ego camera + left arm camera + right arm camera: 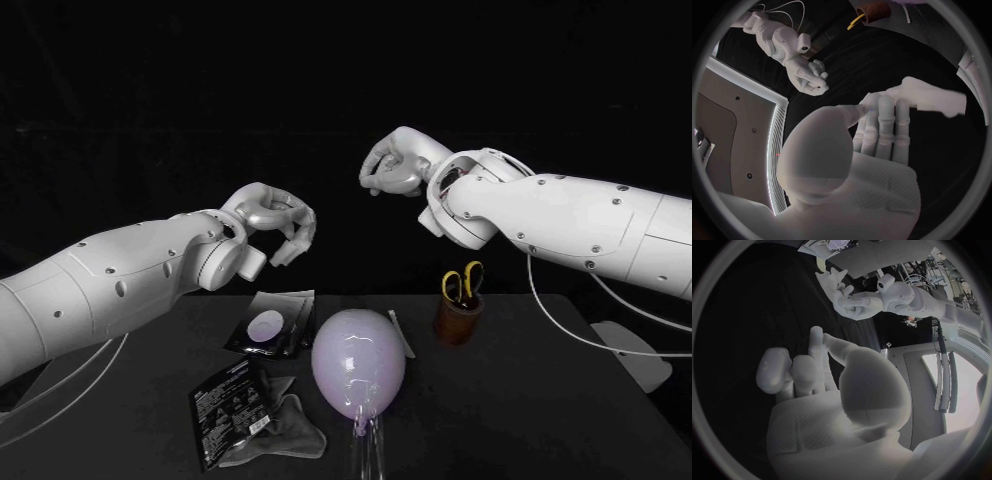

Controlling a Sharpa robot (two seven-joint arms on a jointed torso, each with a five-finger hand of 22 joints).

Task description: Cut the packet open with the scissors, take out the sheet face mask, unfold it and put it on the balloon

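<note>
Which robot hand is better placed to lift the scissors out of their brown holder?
Probably the right robot hand: the scissors stand in the holder on its side of the balloon. The left robot hand hovers on the far side, towards the packets.

Black table (534, 420) — matte, dimly lit — its far edge against a plain black backdrop (173, 80).

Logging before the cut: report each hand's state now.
Left hand: mostly closed, holding a grey cloth.
Right hand: nearly closed, fingers loosely curled, holding nothing.
</note>
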